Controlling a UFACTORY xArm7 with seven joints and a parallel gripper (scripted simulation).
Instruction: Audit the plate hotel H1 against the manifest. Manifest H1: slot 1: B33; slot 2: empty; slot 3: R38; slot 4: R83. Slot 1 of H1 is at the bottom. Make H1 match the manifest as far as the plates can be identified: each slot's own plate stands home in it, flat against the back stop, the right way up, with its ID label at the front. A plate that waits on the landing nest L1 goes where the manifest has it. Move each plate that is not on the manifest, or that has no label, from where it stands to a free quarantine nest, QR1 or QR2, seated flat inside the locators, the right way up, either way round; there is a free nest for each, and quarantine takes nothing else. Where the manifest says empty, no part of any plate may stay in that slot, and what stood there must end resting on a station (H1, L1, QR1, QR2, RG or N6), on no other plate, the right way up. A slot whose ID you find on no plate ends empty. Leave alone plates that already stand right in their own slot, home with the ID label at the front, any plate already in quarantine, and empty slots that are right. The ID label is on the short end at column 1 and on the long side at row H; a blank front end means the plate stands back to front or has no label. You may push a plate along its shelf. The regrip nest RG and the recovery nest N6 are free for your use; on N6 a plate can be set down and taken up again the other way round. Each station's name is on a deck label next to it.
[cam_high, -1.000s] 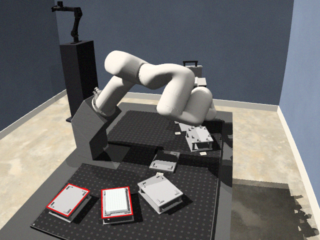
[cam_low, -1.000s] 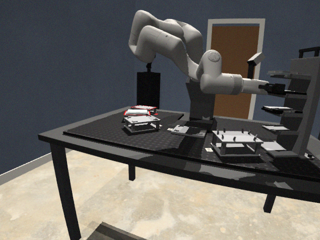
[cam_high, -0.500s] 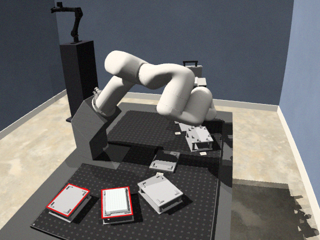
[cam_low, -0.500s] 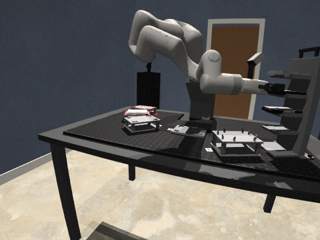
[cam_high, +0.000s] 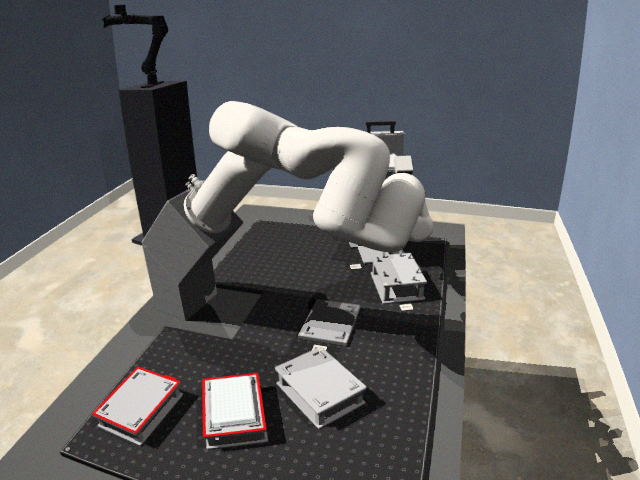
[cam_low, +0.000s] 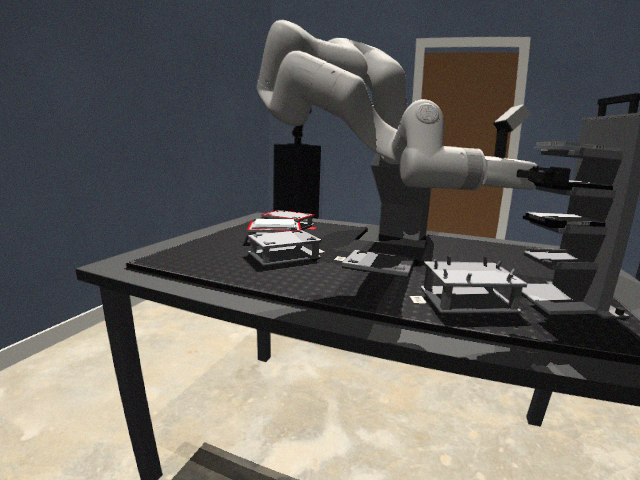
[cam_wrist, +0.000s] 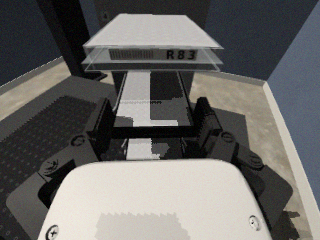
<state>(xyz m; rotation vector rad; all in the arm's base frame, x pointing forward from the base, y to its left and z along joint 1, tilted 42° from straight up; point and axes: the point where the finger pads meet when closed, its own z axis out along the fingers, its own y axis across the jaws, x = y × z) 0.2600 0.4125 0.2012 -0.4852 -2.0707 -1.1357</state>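
My gripper (cam_wrist: 154, 108) (cam_low: 560, 178) reaches level into the plate hotel H1 (cam_low: 615, 206) (cam_high: 385, 137) at the third shelf from the bottom. Its fingers are shut on the sides of a plate (cam_wrist: 150, 95) that lies on that shelf; I cannot see this plate's label. One shelf above, a plate (cam_wrist: 150, 55) (cam_low: 558, 145) shows the label R83 at its front. One shelf below, another plate (cam_low: 550, 217) lies with its label unreadable. In the top view the arm hides the gripper.
Two red-edged quarantine nests stand at the deck's near left: one bare (cam_high: 135, 397), one holding a white well plate (cam_high: 232, 400). A raised nest (cam_high: 320, 384), a low flat nest (cam_high: 330, 320) and a raised nest with pins (cam_high: 398, 273) (cam_low: 473, 276) stand between them and the hotel.
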